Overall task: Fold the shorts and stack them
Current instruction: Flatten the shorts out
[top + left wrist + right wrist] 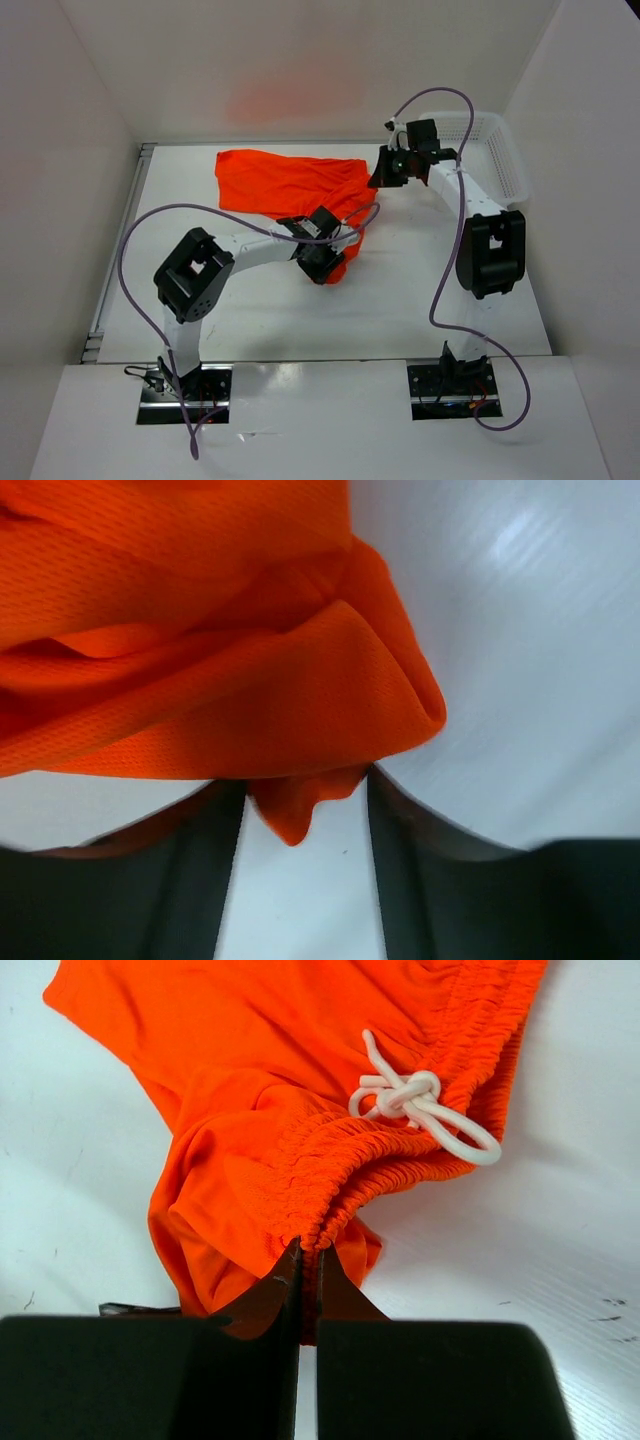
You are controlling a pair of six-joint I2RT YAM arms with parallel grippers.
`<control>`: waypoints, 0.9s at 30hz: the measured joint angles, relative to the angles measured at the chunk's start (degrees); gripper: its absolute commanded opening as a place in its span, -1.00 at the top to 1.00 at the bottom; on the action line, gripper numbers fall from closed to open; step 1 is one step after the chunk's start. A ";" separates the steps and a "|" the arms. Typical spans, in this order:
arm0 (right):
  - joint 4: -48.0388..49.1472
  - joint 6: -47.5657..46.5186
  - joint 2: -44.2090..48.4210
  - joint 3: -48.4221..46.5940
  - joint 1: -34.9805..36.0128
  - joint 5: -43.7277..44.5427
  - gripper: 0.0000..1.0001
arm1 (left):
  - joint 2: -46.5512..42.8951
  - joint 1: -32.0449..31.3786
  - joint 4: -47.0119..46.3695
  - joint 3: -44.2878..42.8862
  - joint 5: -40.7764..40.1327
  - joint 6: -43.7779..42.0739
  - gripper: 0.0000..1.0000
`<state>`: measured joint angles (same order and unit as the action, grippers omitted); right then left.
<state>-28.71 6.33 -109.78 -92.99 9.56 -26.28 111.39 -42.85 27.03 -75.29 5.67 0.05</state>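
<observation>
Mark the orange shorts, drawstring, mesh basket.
bright orange fabric shorts (285, 180): top external view, flat left panel.
thin white drawstring (405, 1095): right wrist view, its knot.
white plastic mesh basket (510, 157): top external view, right wall.

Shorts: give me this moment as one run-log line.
shorts: bunched, unfolded | left claw: open, fabric tip in gap | right claw: shut on shorts at waistband

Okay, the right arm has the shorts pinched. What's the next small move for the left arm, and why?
Probably ease the left gripper forward a little before closing. Its fingers stand apart with only a small tip of the shorts between them; the folded bulk lies just past them. The right gripper is already shut on the waistband.
</observation>
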 measured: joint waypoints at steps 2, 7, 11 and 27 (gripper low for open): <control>0.00 0.00 0.00 0.00 -0.61 0.00 1.00 | 0.28 -0.09 -1.90 0.04 -0.61 0.13 0.59; 0.24 -1.05 0.07 0.39 -1.62 0.42 1.00 | 0.15 1.14 -2.82 0.11 -1.46 0.17 0.98; 0.87 -3.93 2.21 5.55 -2.08 1.70 1.00 | -3.72 9.38 0.87 2.51 -2.25 0.00 0.82; -0.31 -12.26 7.58 18.10 -3.61 -1.75 1.00 | -16.68 36.98 7.58 4.92 -1.66 0.17 -0.54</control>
<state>-29.02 -5.93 -102.19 -74.89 5.96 -28.03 94.72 -5.87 34.61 -70.37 4.01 0.23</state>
